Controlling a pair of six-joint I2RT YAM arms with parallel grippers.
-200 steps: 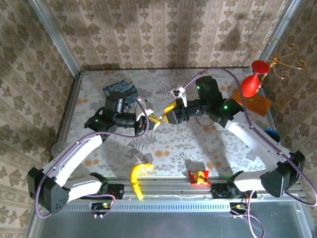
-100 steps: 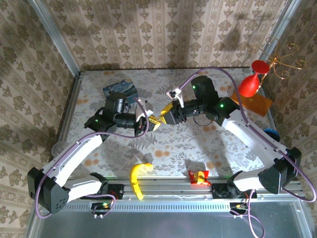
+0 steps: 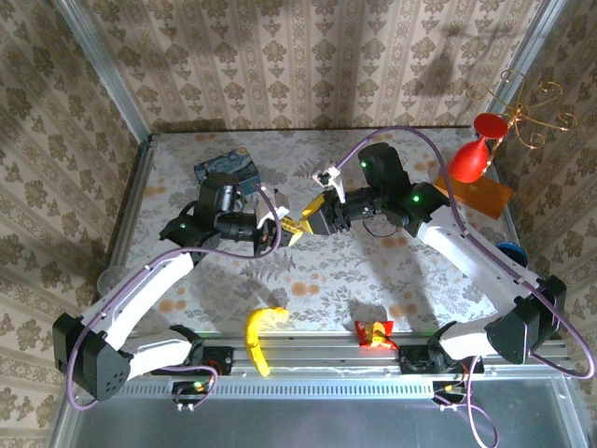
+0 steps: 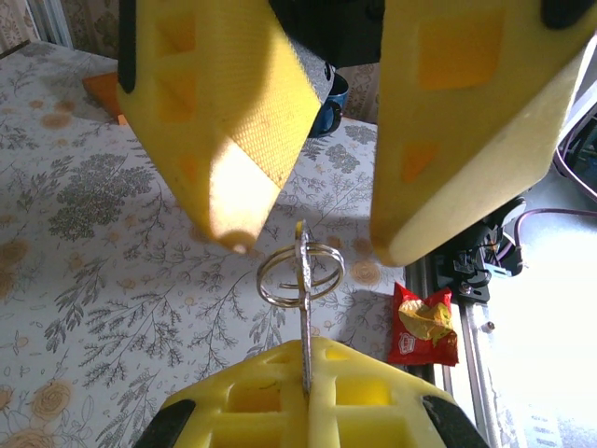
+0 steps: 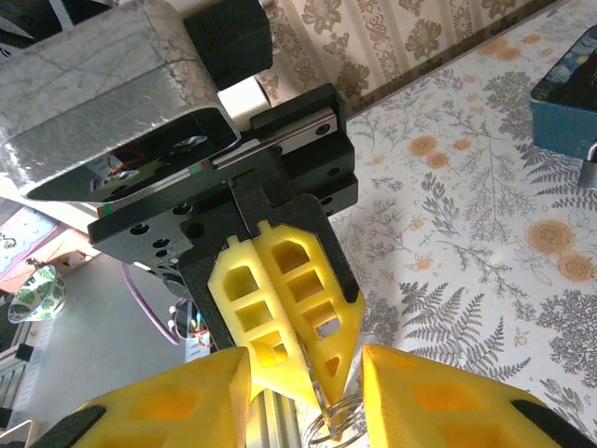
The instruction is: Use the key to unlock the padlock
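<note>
the left hand (image 4: 305, 373) clamped the key (image 4: 303, 322) above the surface (image 3: 373, 271); the right hand (image 4: 308, 238) stood open, fingers (image 4: 224, 140) flanking its ring (image 4: 264, 280). the padlock (image 5: 590, 168) hung on the blue tin box (image 3: 224, 168), apart from both hands.

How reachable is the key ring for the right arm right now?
Likely yes: the left tool pinches the key with its key ring poking out, and the right tool has open fingers flanking that ring, nothing between.
</note>
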